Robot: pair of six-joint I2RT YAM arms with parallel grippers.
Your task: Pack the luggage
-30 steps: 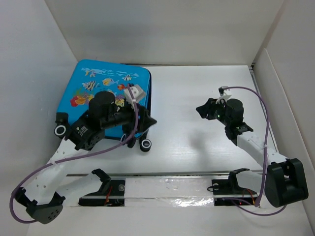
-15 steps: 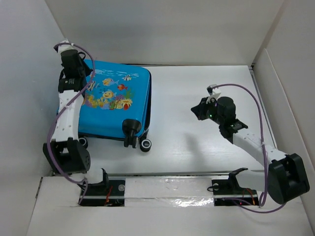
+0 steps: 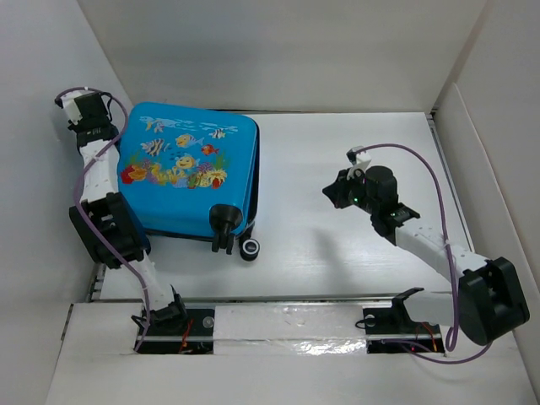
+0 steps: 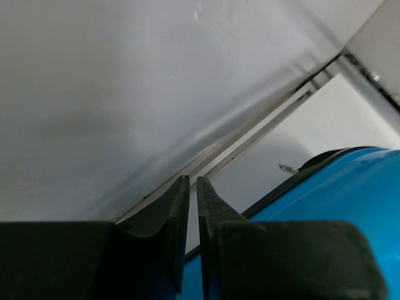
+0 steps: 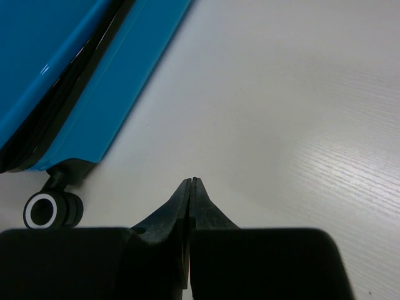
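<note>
Luggage (image 3: 186,173) lies flat and closed, fish print up, wheels at its near edge. Left gripper (image 4: 193,186) is at the luggage's far-left corner, fingers pinched to a thin slit with nothing between them; can't tell if it touches the shell. Right gripper (image 5: 191,182) is clenched and empty, well right of the luggage over the table (image 3: 321,253).

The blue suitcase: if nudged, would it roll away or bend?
Likely stiff: the suitcase looks hard and glossy. Lying flat, it would probably slide rather than roll, since its wheel lies face up.
</note>
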